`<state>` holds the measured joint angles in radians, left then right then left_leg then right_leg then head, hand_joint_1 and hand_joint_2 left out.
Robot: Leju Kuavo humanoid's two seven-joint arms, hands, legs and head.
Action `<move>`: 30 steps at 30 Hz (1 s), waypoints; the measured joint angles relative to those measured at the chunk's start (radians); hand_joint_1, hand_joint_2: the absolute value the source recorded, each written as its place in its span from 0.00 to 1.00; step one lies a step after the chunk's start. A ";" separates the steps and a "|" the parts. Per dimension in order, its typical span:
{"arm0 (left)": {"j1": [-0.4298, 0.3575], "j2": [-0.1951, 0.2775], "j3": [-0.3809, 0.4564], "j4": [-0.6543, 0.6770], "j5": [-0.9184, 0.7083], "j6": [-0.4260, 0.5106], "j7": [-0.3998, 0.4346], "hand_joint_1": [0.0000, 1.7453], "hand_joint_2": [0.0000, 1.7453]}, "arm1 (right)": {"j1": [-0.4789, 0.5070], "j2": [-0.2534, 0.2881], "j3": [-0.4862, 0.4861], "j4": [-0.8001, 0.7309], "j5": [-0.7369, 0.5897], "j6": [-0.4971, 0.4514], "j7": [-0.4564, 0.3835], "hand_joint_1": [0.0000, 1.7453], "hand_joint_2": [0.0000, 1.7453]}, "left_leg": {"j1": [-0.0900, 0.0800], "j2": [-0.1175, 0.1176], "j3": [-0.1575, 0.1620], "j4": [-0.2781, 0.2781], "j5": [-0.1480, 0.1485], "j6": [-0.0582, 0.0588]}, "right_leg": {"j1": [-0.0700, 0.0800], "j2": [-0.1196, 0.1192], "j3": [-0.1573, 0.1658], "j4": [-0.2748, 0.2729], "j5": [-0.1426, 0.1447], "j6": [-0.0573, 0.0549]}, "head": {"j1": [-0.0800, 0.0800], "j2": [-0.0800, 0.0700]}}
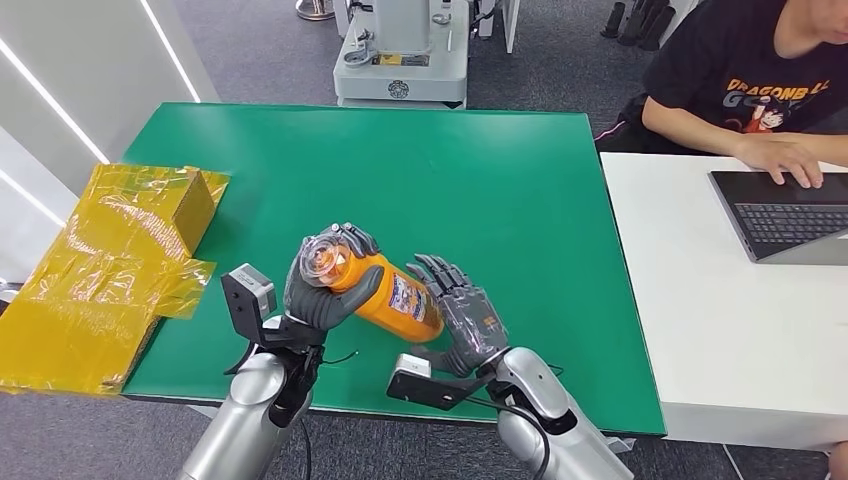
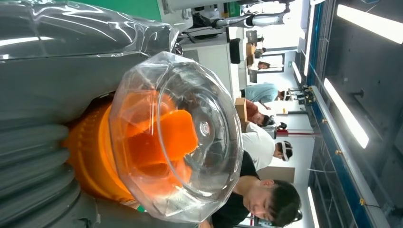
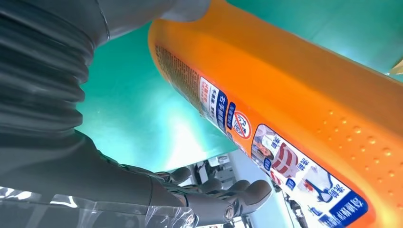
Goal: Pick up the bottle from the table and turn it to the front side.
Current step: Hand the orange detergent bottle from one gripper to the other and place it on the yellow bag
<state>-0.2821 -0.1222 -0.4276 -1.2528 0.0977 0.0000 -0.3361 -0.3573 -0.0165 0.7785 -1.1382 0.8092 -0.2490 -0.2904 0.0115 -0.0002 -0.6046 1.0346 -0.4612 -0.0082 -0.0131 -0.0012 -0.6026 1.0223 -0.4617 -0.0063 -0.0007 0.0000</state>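
An orange bottle (image 1: 398,297) with a clear cap (image 1: 325,260) is lifted off the green table (image 1: 450,170), tilted with its cap toward the left. My left hand (image 1: 318,298) grips it around the neck just below the cap. My right hand (image 1: 468,318) lies at the bottle's base end with its fingers spread; whether it touches the bottle I cannot tell. The left wrist view looks straight at the cap (image 2: 180,137), with my left hand (image 2: 47,95) wrapped behind it. In the right wrist view the labelled side of the bottle (image 3: 294,104) passes over my right hand (image 3: 57,118) and its outstretched fingers (image 3: 228,199).
Yellow crinkled wrapping around a box (image 1: 110,250) lies at the table's left edge. A white table (image 1: 720,300) stands to the right with a laptop (image 1: 790,215), at which a person (image 1: 760,80) types. A grey machine base (image 1: 400,60) stands beyond the far edge.
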 joint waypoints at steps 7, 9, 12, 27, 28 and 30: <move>0.000 0.013 0.008 0.000 -0.023 0.022 -0.005 1.00 1.00 | 0.013 0.004 0.000 -0.013 -0.033 -0.033 -0.018 0.00 1.00 | 0.000 0.000 0.000 0.000 0.000 0.000 | 0.000 0.000 0.000 0.000 0.000 0.000 | 0.000 0.000; 0.000 0.020 0.017 0.000 -0.027 0.033 -0.008 1.00 1.00 | 0.020 0.004 0.000 -0.022 -0.052 -0.051 -0.024 0.00 1.00 | 0.000 0.000 0.000 0.000 0.000 0.000 | 0.000 0.000 0.000 0.000 0.000 0.000 | 0.000 0.000; 0.004 0.033 0.035 -0.008 -0.031 0.048 -0.014 1.00 1.00 | 0.032 0.004 -0.004 -0.040 -0.092 -0.089 -0.033 0.00 1.00 | 0.000 0.000 0.000 0.000 0.000 0.000 | 0.000 0.000 0.000 0.000 0.000 0.000 | 0.000 0.000; -0.050 0.188 0.150 -0.112 -0.172 0.129 -0.023 1.00 1.00 | 0.159 0.004 -0.047 -0.176 -0.175 -0.181 -0.054 0.00 1.00 | 0.000 0.000 0.000 0.000 0.000 0.000 | 0.000 0.000 0.000 0.000 0.000 0.000 | 0.000 0.000; -0.058 0.200 0.156 -0.114 -0.178 0.132 -0.023 1.00 1.00 | 0.166 0.004 -0.051 -0.182 -0.175 -0.182 -0.055 0.00 1.00 | 0.000 0.000 0.000 0.000 0.000 0.000 | 0.000 0.000 0.000 0.001 0.000 0.000 | 0.000 0.000; -0.068 0.217 0.165 -0.115 -0.182 0.135 -0.023 1.00 1.00 | 0.175 0.004 -0.057 -0.191 -0.175 -0.183 -0.056 0.00 1.00 | 0.000 0.000 0.000 0.000 0.000 0.000 | 0.000 0.000 0.000 0.000 0.000 0.000 | 0.000 0.000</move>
<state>-0.3506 0.0952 -0.2622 -1.3682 -0.0848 0.1352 -0.3591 -0.1824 -0.0126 0.7218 -1.3295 0.6344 -0.4317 -0.3463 0.0118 0.0000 -0.6041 1.0343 -0.4608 -0.0087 -0.0129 -0.0010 -0.6025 1.0228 -0.4617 -0.0065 -0.0008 0.0000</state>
